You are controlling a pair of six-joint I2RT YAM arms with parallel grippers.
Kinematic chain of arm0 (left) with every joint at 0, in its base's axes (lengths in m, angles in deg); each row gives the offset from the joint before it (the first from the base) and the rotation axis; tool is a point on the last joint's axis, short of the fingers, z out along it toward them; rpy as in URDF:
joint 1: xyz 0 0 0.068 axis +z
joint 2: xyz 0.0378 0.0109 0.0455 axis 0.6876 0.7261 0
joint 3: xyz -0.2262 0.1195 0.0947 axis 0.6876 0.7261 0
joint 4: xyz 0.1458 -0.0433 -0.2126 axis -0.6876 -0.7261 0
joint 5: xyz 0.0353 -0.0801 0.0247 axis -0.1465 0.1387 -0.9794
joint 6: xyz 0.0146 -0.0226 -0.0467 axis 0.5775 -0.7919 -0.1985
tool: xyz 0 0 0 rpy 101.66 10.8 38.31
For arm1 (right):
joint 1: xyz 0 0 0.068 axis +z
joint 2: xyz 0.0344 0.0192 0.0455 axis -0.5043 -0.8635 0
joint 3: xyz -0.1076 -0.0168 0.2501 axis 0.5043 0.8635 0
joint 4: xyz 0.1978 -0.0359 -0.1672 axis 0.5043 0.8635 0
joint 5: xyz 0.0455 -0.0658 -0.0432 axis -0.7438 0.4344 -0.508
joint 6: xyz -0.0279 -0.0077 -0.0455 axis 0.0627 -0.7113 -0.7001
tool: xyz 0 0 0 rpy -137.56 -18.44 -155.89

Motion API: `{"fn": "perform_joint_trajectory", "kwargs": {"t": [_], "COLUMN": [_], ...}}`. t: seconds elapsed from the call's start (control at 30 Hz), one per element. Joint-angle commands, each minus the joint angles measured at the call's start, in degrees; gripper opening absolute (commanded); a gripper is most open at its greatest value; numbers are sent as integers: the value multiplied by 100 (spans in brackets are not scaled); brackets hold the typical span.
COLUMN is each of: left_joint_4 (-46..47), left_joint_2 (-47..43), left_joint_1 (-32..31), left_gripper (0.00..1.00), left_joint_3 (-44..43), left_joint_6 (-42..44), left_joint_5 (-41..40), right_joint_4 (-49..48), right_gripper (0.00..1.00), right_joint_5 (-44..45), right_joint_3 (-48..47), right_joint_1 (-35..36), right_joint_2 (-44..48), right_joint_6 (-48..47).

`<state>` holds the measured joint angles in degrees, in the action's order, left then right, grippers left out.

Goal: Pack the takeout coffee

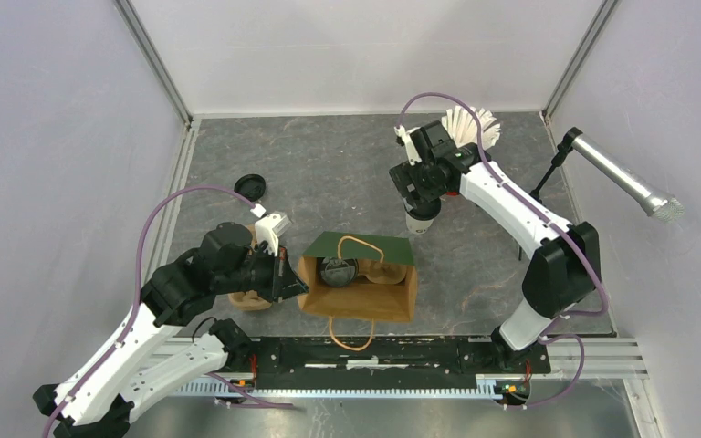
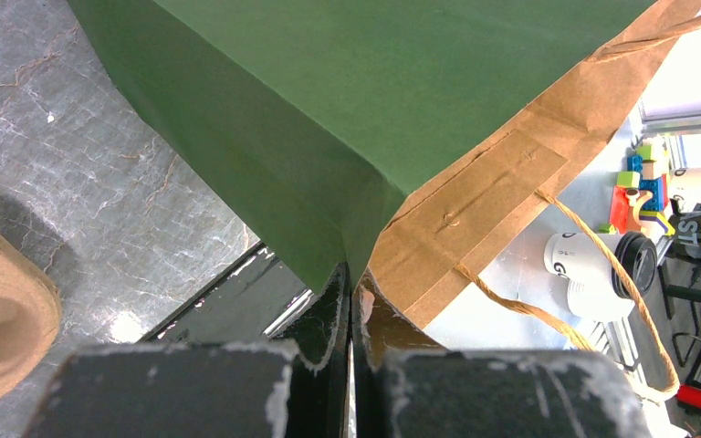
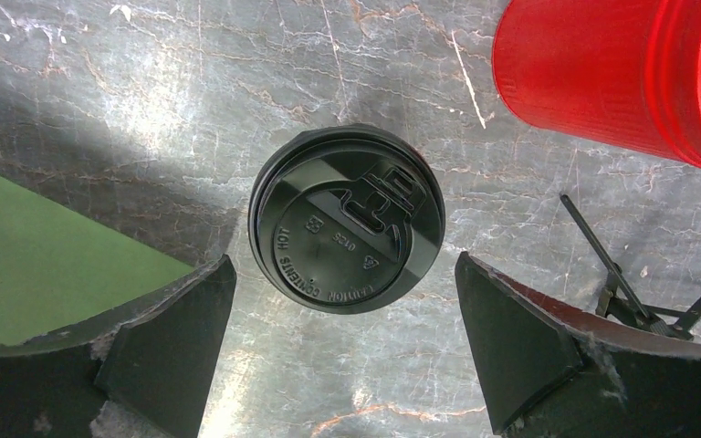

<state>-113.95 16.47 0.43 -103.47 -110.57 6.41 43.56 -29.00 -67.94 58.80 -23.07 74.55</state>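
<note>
A white cup [image 3: 347, 233] with a black lid stands on the grey surface [image 1: 329, 164], at about one o'clock from the bag [image 1: 365, 248] in the top view. The right claw [image 3: 342, 265] hangs straight above this cup, its fingers wide apart, one to either side of the lid and touching nothing.

A second cup [image 1: 338, 271], lid on, appears to sit inside the open bag, toward its nine o'clock side. The left claw [image 2: 351, 292] is pressed together on the bag's rim at nine o'clock. It pinches the paper where the green outside meets the brown inside.

Farther out, a red cup [image 3: 621, 78] of white straws stands near the first cup, at its one o'clock. A brown carrier [image 1: 248, 299] lies just beside the bag at nine o'clock, partly under the left arm. A loose black lid [image 1: 249, 187] lies well apart, at the bag's ten o'clock.

The job looks about half done, with one cup bagged and the other not yet gripped. What seems left is for the right claw to close on that cup, lift it and lower it into the bag held open by the left.
</note>
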Motion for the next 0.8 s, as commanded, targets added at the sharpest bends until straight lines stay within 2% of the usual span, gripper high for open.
{"fn": "perform_joint_trajectory", "kwargs": {"t": [0.0,0.77], "left_joint_4": [23,17], "left_joint_2": [-28,-50], "left_joint_1": [-15,-15], "left_gripper": [2,2], "left_joint_3": [-188,-192], "left_joint_6": [228,235], "left_joint_5": [30,12], "right_joint_4": [24,74], "right_gripper": [98,97], "right_joint_5": [-11,-208], "right_joint_3": [-228,-178], "right_joint_1": [-34,-83], "right_joint_2": [-92,-321], "right_joint_6": [-46,-122]}}
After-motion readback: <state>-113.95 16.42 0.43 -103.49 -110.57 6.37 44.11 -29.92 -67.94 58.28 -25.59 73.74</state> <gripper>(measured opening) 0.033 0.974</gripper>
